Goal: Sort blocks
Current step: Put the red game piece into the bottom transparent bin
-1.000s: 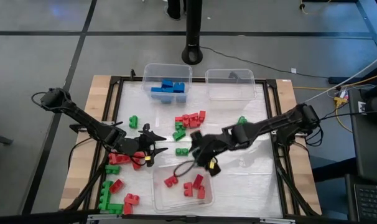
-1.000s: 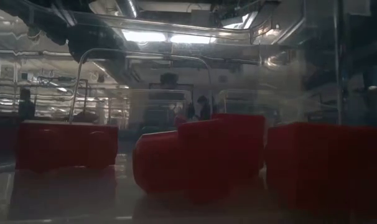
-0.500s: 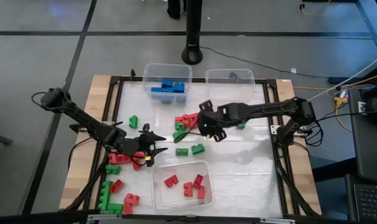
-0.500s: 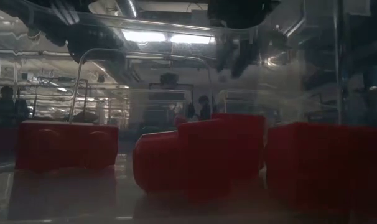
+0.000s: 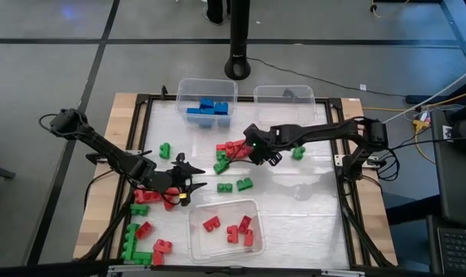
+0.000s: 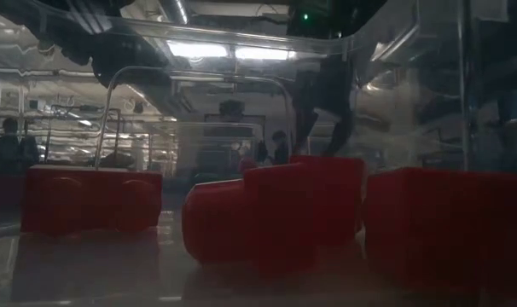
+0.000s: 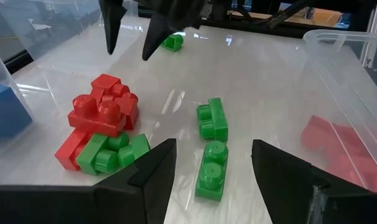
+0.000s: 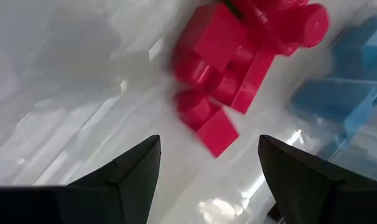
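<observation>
Red, green and blue blocks lie over the white table. A red cluster (image 5: 234, 148) sits mid-table, and the right wrist view shows these red blocks (image 8: 229, 59) just ahead of my right gripper. My right gripper (image 5: 252, 151) hangs open over the cluster's right side, pointing steeply down, touching nothing. My left gripper (image 5: 191, 183) stands open left of centre with nothing between its fingers. Two green blocks (image 7: 212, 119) lie on the table in front of it, next to a red and green pile (image 7: 104, 115). Blue blocks (image 5: 208, 108) lie in the far left bin.
A clear bin (image 5: 252, 208) holding several red blocks stands at the near middle. Two clear bins (image 5: 285, 94) stand along the far edge. More red and green blocks (image 5: 141, 238) lie at the near left corner. Single green blocks (image 5: 298, 151) lie around the middle.
My right gripper has swung from over the near bin toward the table's far edge, to the red cluster in the middle. It has sunk lower, tipped further down and rolled about its own axis. No block has moved.
</observation>
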`<move>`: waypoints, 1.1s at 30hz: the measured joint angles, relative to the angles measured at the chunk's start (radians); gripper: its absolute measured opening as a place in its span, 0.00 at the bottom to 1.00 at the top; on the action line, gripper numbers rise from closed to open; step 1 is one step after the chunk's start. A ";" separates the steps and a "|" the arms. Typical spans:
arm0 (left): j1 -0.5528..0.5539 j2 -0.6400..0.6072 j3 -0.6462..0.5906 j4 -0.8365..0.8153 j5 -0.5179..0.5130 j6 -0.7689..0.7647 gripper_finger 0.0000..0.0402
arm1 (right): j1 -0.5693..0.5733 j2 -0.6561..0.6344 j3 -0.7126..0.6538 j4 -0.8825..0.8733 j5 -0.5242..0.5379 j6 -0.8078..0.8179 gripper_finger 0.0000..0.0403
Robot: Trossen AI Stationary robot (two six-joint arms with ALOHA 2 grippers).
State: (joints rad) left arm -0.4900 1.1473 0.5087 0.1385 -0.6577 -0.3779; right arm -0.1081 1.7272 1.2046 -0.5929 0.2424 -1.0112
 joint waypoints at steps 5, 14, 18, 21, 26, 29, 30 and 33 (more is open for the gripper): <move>0.001 0.000 0.000 0.011 0.000 0.000 0.49 | -0.042 0.014 -0.051 0.125 -0.043 -0.078 0.67; 0.011 0.000 0.000 0.017 0.000 0.000 0.49 | -0.113 0.130 -0.055 0.191 -0.058 -0.117 0.67; 0.013 0.000 0.000 0.012 -0.001 0.000 0.49 | -0.131 0.171 -0.051 0.194 -0.044 -0.122 0.67; 0.013 0.000 0.000 0.011 0.000 0.000 0.49 | -0.135 0.176 -0.050 0.196 -0.055 -0.123 0.67; 0.013 0.000 0.000 0.011 0.000 0.001 0.49 | -0.135 0.176 -0.050 0.183 -0.077 -0.120 0.63; 0.013 0.000 0.000 0.011 0.000 0.000 0.49 | -0.135 0.177 -0.050 0.172 -0.077 -0.097 0.56; 0.013 0.000 0.000 0.011 0.000 0.000 0.49 | -0.135 0.177 -0.050 0.170 -0.077 -0.093 0.54; 0.013 0.000 0.000 0.011 0.000 0.000 0.49 | -0.134 0.177 -0.050 0.151 -0.077 -0.090 0.45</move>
State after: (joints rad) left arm -0.4770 1.1473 0.5087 0.1493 -0.6579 -0.3779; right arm -0.2424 1.9038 1.1542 -0.4419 0.1658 -1.1015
